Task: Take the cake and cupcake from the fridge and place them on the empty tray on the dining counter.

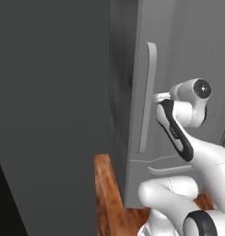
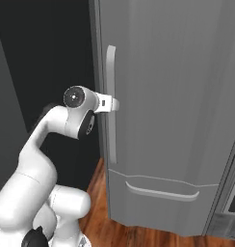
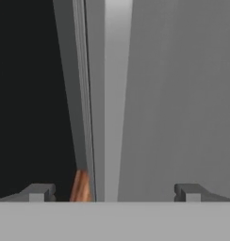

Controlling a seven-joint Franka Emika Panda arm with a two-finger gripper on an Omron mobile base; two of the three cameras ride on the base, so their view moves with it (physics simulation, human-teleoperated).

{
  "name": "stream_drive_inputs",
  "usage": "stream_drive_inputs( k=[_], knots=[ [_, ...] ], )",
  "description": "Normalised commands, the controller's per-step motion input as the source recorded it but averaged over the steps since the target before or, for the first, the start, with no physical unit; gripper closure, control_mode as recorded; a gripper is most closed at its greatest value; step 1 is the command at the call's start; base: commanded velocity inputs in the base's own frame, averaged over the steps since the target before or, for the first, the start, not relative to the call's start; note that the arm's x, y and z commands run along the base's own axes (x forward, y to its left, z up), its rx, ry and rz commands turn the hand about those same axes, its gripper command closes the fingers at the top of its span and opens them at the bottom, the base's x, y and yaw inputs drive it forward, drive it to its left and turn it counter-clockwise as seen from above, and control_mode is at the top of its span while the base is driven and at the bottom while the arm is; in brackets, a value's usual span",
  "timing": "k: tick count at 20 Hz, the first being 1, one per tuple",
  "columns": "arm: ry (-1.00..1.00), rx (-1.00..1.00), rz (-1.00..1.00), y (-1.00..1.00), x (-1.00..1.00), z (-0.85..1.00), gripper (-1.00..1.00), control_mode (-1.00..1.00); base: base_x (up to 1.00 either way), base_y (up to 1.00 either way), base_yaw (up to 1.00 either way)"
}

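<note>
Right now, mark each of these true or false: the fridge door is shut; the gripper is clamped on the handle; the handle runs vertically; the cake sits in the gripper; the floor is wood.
1. The fridge door is shut. True: no shelf or interior shows.
2. The gripper is clamped on the handle. False: its jaws stand open, one fingertip on each side of the handle in the hand view.
3. The handle runs vertically along the door's edge. True.
4. The cake sits in the gripper. False: nothing is between the fingertips but the handle ahead.
5. The floor is wood. True: reddish-brown planks show below the fridge.
</note>
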Motion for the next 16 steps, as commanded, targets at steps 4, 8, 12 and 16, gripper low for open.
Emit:
stream_drive_inputs(
  k=[4,8,12,16],
  knots=[
    [0.0,0.0,0.0,0.0,0.86,-0.17,-1.0,-1.0,0.0,0.0,0.0],
    [0.0,0.0,0.0,0.0,0.82,-0.18,-1.0,-1.0,0.0,0.0,0.0],
    [0.0,0.0,0.0,0.0,0.78,-0.13,-1.0,-1.0,0.0,0.0,0.0],
    [0.0,0.0,0.02,0.0,0.78,-0.12,-1.0,-1.0,0.0,0.0,0.0]
  ],
)
